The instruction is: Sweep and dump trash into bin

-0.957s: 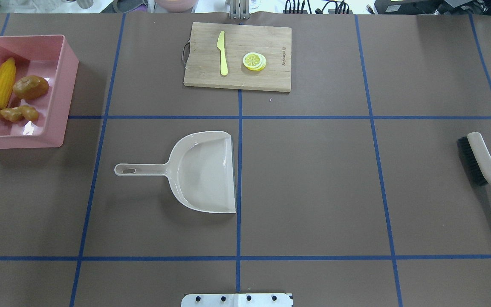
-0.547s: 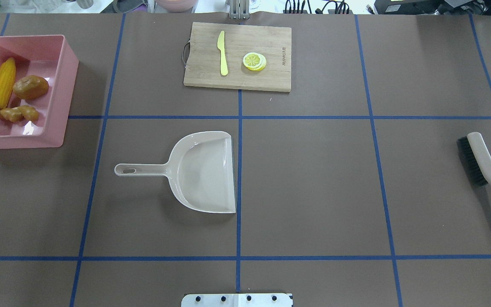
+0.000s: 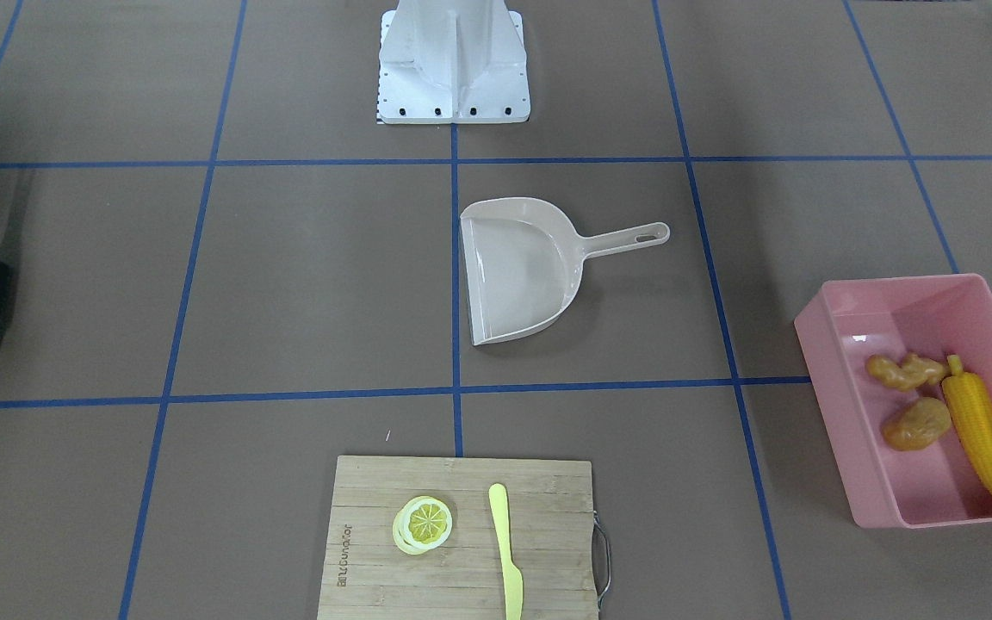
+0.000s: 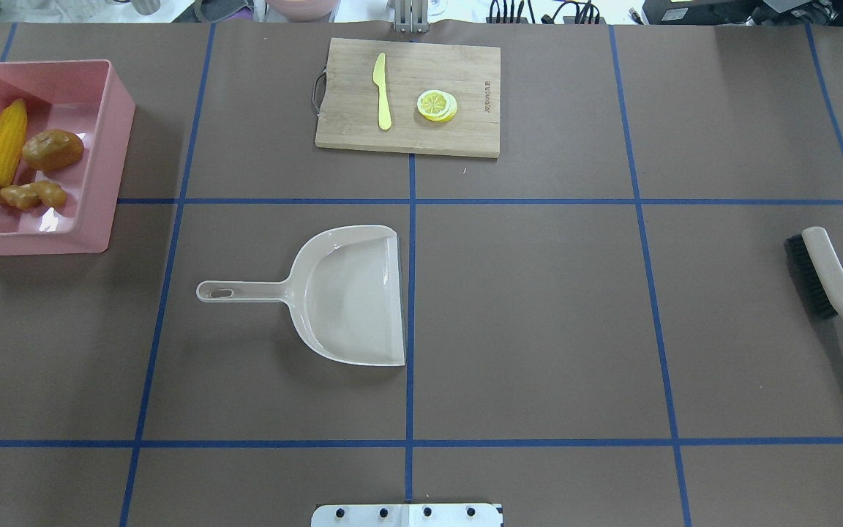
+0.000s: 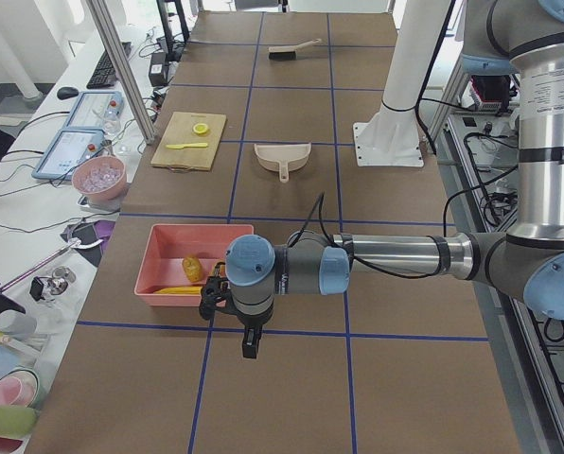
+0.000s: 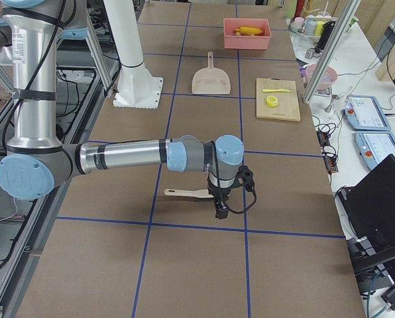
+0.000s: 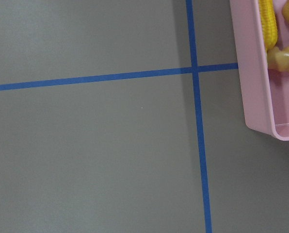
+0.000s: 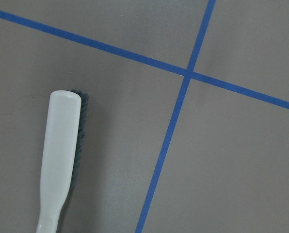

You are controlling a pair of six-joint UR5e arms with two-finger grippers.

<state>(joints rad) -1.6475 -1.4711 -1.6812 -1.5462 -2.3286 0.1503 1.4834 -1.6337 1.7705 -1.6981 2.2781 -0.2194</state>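
The pink bin point(image 4: 110, 146) stands at the table's far left and holds the yellow corn cob point(image 4: 3, 143), the brown potato point(image 4: 53, 149) and the tan ginger root point(image 4: 30, 195). The left wrist view shows the bin's corner point(image 7: 256, 73) with the corn point(image 7: 268, 22) and ginger point(image 7: 287, 56) inside. My left gripper point(image 5: 250, 345) hangs over the table beside the bin. My right gripper point(image 6: 221, 211) hangs just beside the brush point(image 6: 184, 193). Both show only in side views, so I cannot tell if they are open or shut.
The empty beige dustpan point(image 4: 352, 293) lies at the table's middle, handle pointing left. The brush point(image 4: 827, 274) lies at the right edge. A wooden cutting board point(image 4: 465, 132) at the back carries a yellow knife point(image 4: 382, 91) and lemon slices point(image 4: 436, 105).
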